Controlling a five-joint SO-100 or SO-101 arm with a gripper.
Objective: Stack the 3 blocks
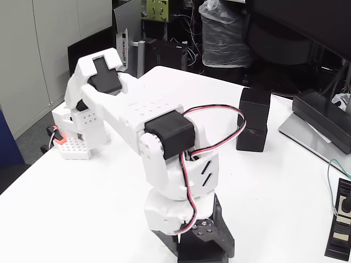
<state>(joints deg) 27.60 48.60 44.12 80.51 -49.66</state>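
Observation:
Two black blocks stand stacked on the white table at the right in the fixed view. The upper block (255,104) sits slightly askew on the lower block (252,138). My white arm reaches from its base at the left toward the camera. Its gripper (193,249) points down at the bottom edge of the frame, well to the front left of the stack. The dark jaws are partly cut off by the frame edge. A dark shape sits low between them, and I cannot tell whether it is a block.
A flat black device with a label (341,222) lies at the front right edge. A dark slab on a grey sheet (323,118) lies at the back right, with a thin green cable (330,183) near it. The arm's white base (74,143) stands at the left table edge.

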